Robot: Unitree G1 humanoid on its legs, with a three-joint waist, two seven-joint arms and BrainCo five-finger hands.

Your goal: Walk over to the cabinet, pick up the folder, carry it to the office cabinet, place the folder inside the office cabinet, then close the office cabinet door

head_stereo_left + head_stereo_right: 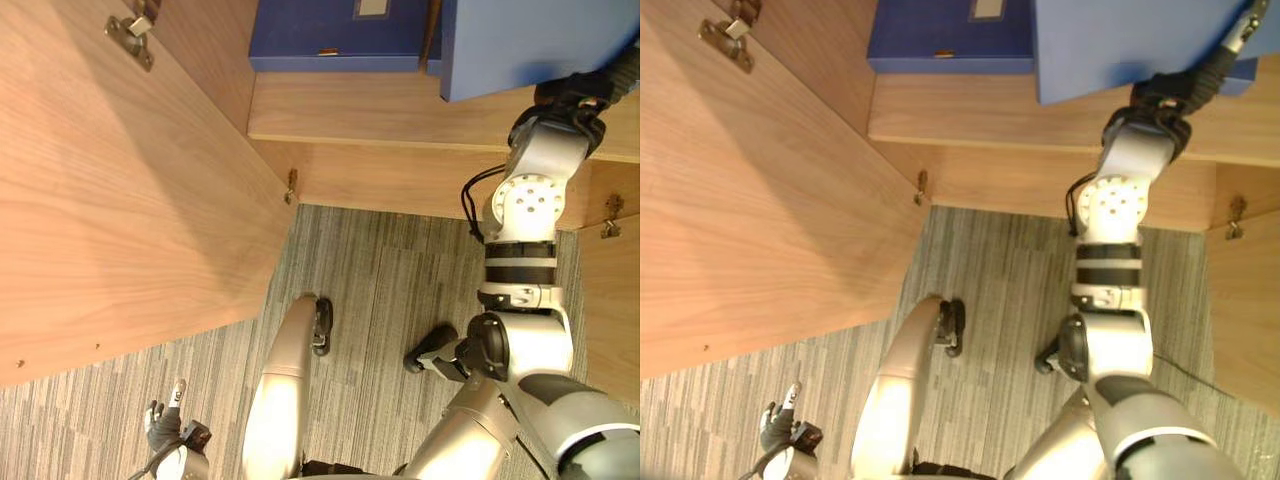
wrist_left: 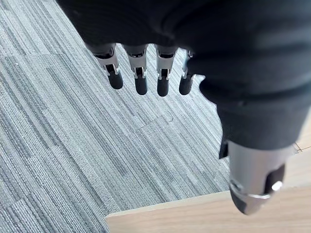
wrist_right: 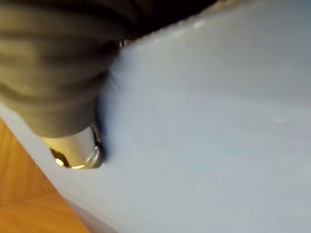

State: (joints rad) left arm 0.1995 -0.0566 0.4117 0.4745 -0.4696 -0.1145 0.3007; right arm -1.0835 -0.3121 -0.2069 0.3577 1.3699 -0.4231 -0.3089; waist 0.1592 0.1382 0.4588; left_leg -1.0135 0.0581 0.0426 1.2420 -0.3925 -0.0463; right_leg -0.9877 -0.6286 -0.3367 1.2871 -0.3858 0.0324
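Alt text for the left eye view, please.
The right hand holds a blue folder up at the wooden cabinet shelf, beside a second blue folder lying there. The open cabinet door stands at the left, and the left hand hangs low over grey carpet.

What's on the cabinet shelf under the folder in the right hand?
A second blue folder lies flat on the wooden shelf beside it. The held folder, gripped by the right hand, hides most of another blue folder directly beneath.
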